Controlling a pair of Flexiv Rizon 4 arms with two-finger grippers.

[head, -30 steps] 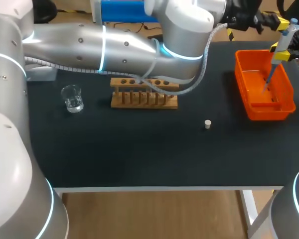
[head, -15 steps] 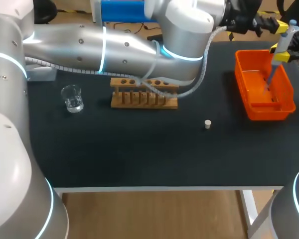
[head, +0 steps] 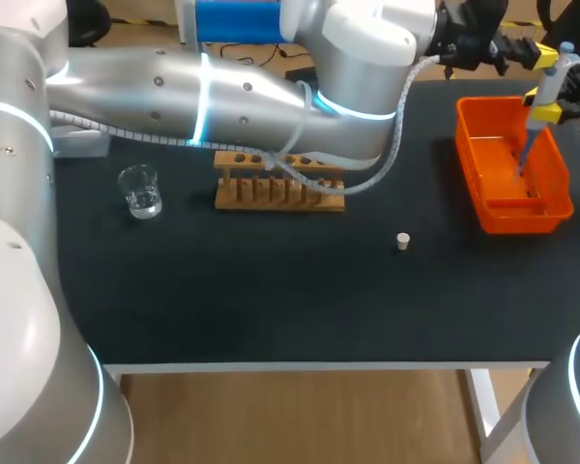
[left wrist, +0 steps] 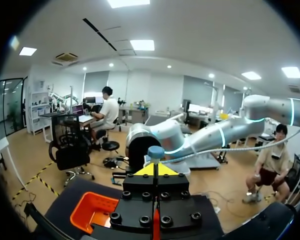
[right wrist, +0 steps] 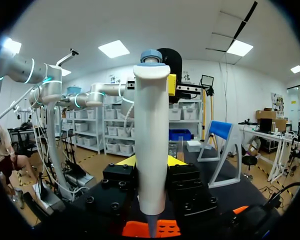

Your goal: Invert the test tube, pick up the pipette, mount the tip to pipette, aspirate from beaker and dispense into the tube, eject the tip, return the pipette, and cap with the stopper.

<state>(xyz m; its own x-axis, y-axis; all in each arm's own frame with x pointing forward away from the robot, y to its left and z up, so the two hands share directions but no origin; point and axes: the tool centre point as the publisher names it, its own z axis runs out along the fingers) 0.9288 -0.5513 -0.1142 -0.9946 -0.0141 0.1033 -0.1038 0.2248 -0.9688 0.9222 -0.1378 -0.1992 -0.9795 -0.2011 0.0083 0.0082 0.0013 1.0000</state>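
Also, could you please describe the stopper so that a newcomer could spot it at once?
On the black table, look between the wooden rack in the middle and the orange bin on the robot's right, slightly nearer the front edge. The stopper is the small white plug standing alone on bare tabletop, touching nothing and far smaller than either neighbour.

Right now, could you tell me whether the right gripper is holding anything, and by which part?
Yes: the right gripper is shut on the pipette, gripping the lower part of its white body, with the pipette upright.
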